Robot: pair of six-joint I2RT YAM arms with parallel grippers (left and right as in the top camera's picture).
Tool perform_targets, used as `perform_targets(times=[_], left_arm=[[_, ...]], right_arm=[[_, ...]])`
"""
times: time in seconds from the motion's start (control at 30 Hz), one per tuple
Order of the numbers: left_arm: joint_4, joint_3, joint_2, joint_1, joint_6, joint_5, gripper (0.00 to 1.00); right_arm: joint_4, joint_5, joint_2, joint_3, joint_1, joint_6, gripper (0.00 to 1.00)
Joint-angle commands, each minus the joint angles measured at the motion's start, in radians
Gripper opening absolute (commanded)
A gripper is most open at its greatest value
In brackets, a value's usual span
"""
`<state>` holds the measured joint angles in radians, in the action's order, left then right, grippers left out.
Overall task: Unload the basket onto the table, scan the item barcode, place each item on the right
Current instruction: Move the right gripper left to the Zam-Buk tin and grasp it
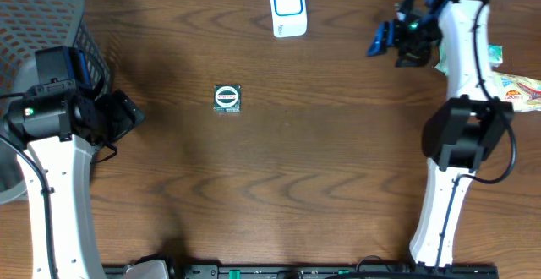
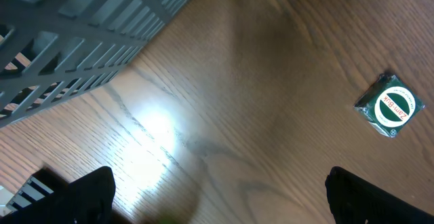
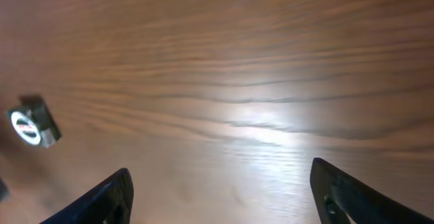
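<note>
Both my claws are spread wide with nothing in them. My left claw (image 1: 127, 114) hangs just beside the basket (image 1: 51, 25), and my right claw (image 1: 385, 38) is off by the far edge of the table (image 1: 321, 186), well apart from the item. The item is a little green box (image 1: 227, 98) with a round label. It lies flat on the wood by itself, with the white scanner (image 1: 288, 8) a good way off.

My worry is that the box is low and flat. If I come down off-centre I probably just skate it across the wood or tip it over. I also can't tell which face has the barcode, so I could easily show the scanner the wrong side and get nothing.
</note>
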<state>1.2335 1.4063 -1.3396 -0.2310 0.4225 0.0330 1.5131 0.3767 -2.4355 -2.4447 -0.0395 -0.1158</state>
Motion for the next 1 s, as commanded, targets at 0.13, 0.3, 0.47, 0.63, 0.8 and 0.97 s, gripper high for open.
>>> perform_targets(times=[0.13,0.3,0.47,0.63,0.8,0.97], left_arm=[[0.005,-0.002,0.004,-0.003,0.006,0.016,0.98],[0.005,-0.002,0.004,-0.003,0.006,0.016,0.98],[0.005,-0.002,0.004,-0.003,0.006,0.016,0.97],[0.005,-0.002,0.004,-0.003,0.006,0.016,0.98],[0.005,-0.002,0.004,-0.003,0.006,0.016,0.98],[0.005,-0.002,0.004,-0.003,0.006,0.016,0.98]], right_arm=[[-0.018,0.019,0.011,0.008,0.163,0.000,0.90],[-0.098,0.018,0.011,0.023,0.298,0.000,0.93],[-0.225,0.010,0.011,0.070,0.430,-0.002,0.99],[-0.369,-0.087,0.011,0.140,0.538,-0.145,0.99],[-0.483,-0.150,0.011,0.201,0.629,-0.255,0.99],[-0.558,-0.274,0.011,0.239,0.712,-0.333,0.99]])
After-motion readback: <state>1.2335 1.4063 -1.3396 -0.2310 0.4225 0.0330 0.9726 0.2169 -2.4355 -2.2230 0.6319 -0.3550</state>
